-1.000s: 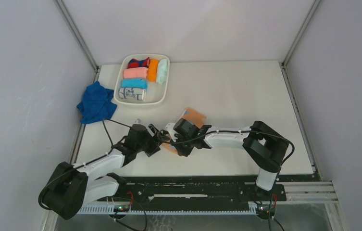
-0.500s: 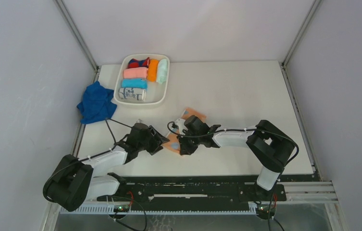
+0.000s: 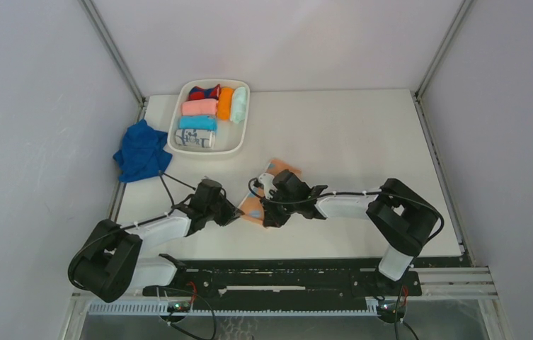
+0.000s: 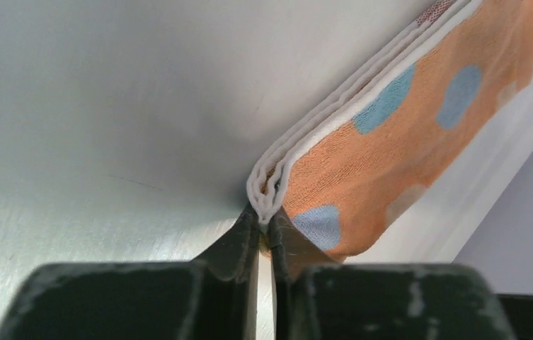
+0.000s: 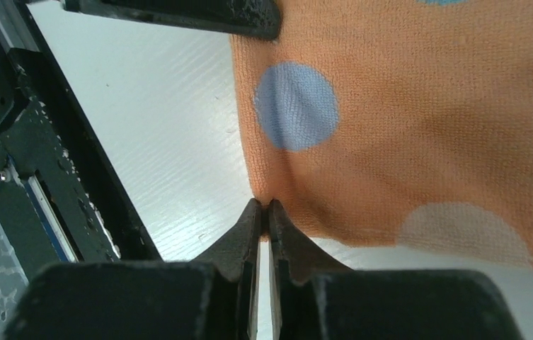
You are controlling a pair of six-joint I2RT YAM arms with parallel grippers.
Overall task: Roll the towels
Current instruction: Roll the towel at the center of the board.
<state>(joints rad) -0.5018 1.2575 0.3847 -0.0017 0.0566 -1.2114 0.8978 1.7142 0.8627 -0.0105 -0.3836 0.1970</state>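
Now the left jaws, spread wide a second ago, are closed to a narrow slit on the near corner of the peach-orange towel (image 4: pixel 391 134). In the left wrist view the stacked white hems of its folds run down between the tips. The left hand (image 3: pixel 157 230) has stayed nearly in place since then. The right jaws stay pressed together at the towel's near hem, where the terry puckers toward their tips, so they appear to pinch it too.

Both arms now seem to hold the same end of the folded towel, which lies flat on the bench (image 3: pixel 362 134) between the two wrists. That is probably the setup for turning the edge over to start the roll. No roll is formed yet.

From above, the right arm (image 3: pixel 341 205) and both wrists cover most of the towel's near half. Whether the left jaws catch every layer cannot be told. Each wrist view cuts the cloth off at the frame. The royal-blue towel (image 3: pixel 141 151) sits bunched at the bench's left edge, well apart, its length hidden in its own folds.
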